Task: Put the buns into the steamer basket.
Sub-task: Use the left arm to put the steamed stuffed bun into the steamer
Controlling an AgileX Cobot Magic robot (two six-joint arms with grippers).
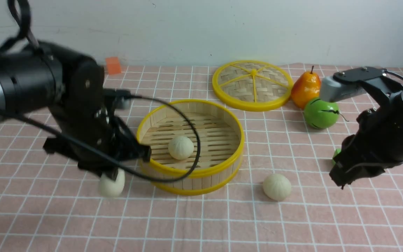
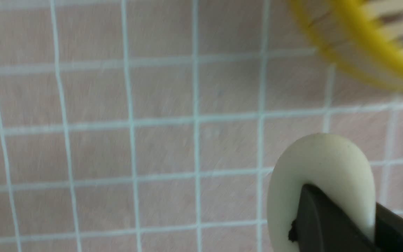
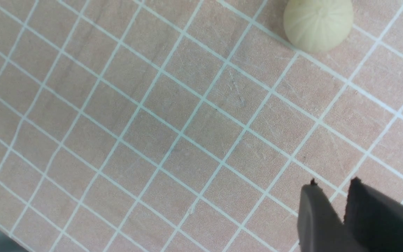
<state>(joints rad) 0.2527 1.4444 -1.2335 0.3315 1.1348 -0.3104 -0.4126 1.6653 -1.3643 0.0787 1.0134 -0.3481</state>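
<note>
The steamer basket [image 1: 237, 140] stands mid-table with one bun [image 1: 181, 147] lying on its slatted floor. Just left of the basket's front, my left gripper [image 1: 112, 177] is shut on a second bun [image 1: 111, 187], low over the cloth. In the left wrist view the dark fingers [image 2: 327, 224] pinch into that bun [image 2: 320, 157] and squeeze it, with the basket's rim [image 2: 369, 45] close by. A third bun [image 1: 277, 187] lies on the cloth right of the basket. My right gripper [image 1: 338, 178] hovers to its right, jaws a narrow gap apart and empty [image 3: 334, 183], the bun [image 3: 318, 22] ahead of them.
A woven yellow-rimmed lid [image 1: 253, 84] lies behind the basket. An orange pear [image 1: 305, 89] and a green striped fruit [image 1: 321, 112] sit at the back right, near my right arm. An orange block [image 1: 113, 65] is by the wall. My left arm's cable [image 1: 194, 154] loops across the basket.
</note>
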